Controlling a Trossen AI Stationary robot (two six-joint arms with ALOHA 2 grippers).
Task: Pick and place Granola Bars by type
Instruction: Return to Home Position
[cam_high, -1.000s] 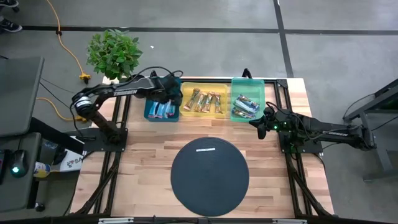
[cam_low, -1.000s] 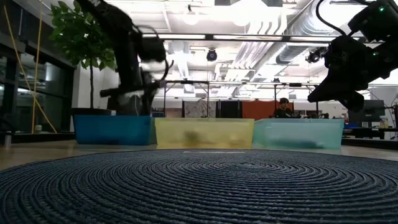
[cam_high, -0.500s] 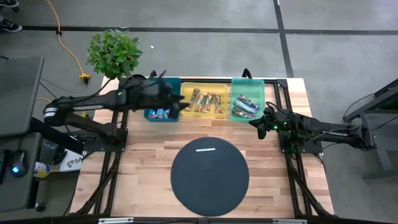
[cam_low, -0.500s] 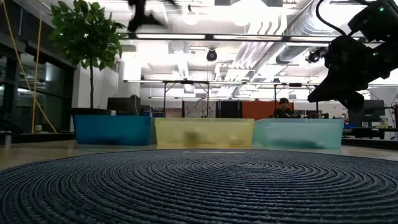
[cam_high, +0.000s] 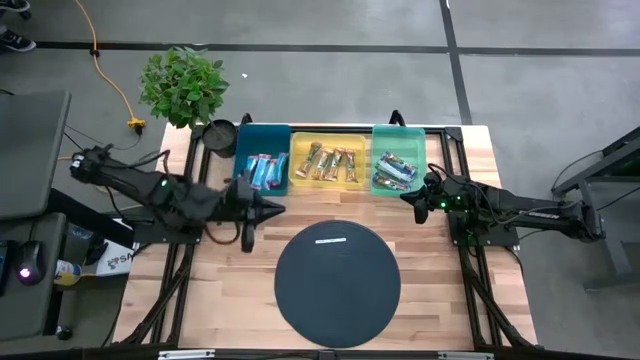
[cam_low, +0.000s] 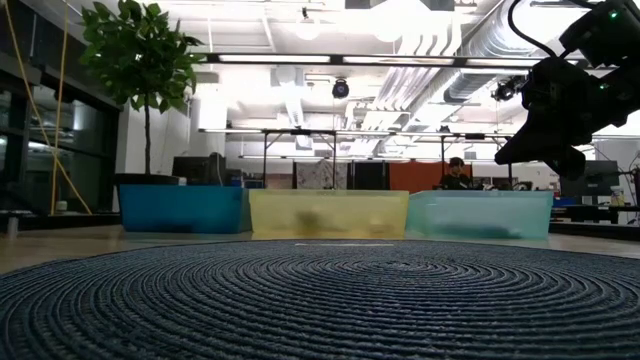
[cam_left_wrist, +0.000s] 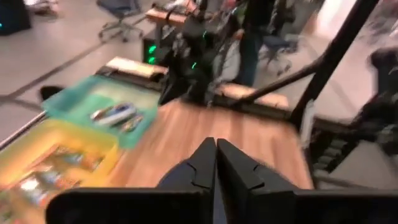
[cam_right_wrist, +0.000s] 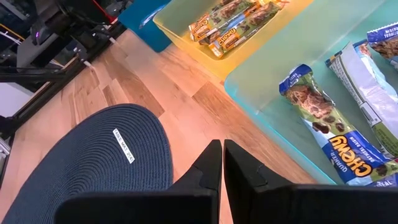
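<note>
Jaws shut and empty on both arms: my left jaws hang above the desk (cam_high: 230, 280) between the blue tray (cam_high: 262, 140) and the round mat (cam_high: 337, 275), my right jaws just beside a corner of the green tray (cam_high: 398, 138). Granola bars (cam_high: 262, 172) lie in those two and in the yellow tray (cam_high: 325, 138) between them.
</note>
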